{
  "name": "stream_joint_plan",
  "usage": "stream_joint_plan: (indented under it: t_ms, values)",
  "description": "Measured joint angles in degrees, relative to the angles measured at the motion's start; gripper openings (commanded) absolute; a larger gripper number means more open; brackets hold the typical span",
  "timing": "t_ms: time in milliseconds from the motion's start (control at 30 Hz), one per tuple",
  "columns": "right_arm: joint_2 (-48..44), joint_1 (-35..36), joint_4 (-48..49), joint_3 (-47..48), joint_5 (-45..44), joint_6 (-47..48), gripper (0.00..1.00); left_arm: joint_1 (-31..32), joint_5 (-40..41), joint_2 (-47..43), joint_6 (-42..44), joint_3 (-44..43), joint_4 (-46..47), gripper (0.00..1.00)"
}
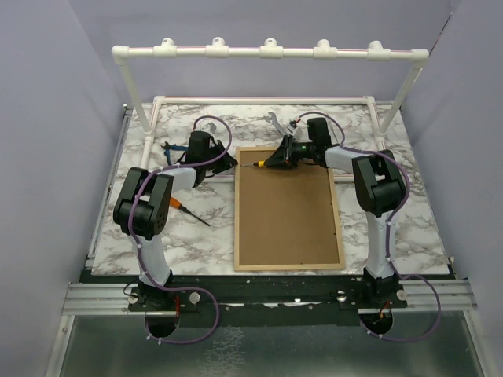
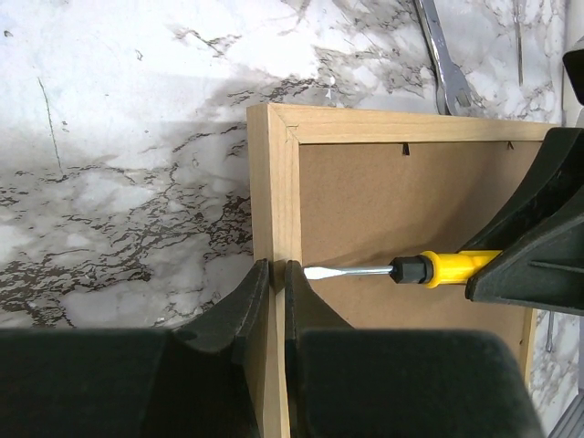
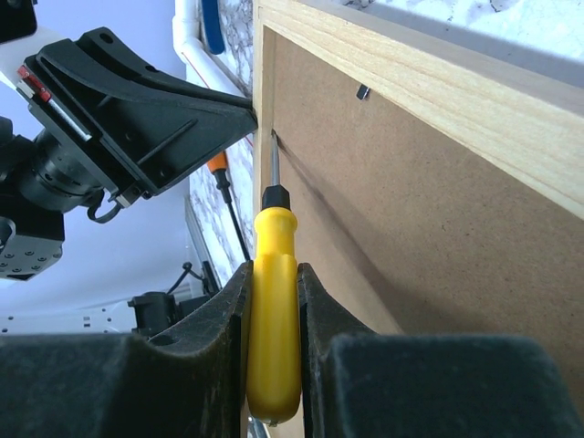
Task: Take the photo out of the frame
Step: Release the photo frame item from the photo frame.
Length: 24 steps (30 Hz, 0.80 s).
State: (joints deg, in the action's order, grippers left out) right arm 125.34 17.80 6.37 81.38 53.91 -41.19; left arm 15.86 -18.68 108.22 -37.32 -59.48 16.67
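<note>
**A:** What has the left gripper (image 2: 276, 266) got?

**B:** Its fingers are drawn in on the left wooden edging of the frame (image 1: 288, 208), near the far corner. One finger is outside the rail and one inside, with a sliver of wood showing between them.

**A:** And the right gripper (image 3: 274, 270)?

**B:** It is clamped on the handle of a yellow screwdriver (image 3: 274, 328). The blade lies over the brown back. Its tip meets the seam where the back joins that same edging, just beside the left fingers.

**A:** Where is the photo?

**B:** Hidden. The frame lies face down in the middle of the table, fibreboard up, so nothing of its front shows. From above, the right arm also covers part of the far edge.

**A:** Anything else around?

**B:** An orange-handled screwdriver (image 1: 179, 205) lies left of the frame, apart from it. A metal wrench (image 2: 443, 55) lies beyond the far edge. A blue-handled tool lies by the left arm.

**A:** The setting?

**B:** A white marble-patterned table (image 1: 196, 243), a white pipe rack (image 1: 267, 52) across its far side, and pale lavender walls (image 1: 47, 118).
</note>
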Motion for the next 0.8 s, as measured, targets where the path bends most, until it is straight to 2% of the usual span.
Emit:
stream_joint_plan:
  t_ms: [367,800]
  values:
    - [0.79,-0.17,0.46,0.09,0.39,-3.98,0.01,0.02,0.04,0.02,-0.37,0.50,1.03,0.10]
    - [0.79,-0.17,-0.13,0.44,0.28,-4.42,0.01,0.02,0.04,0.02,-0.42,1.09,2.12,0.10]
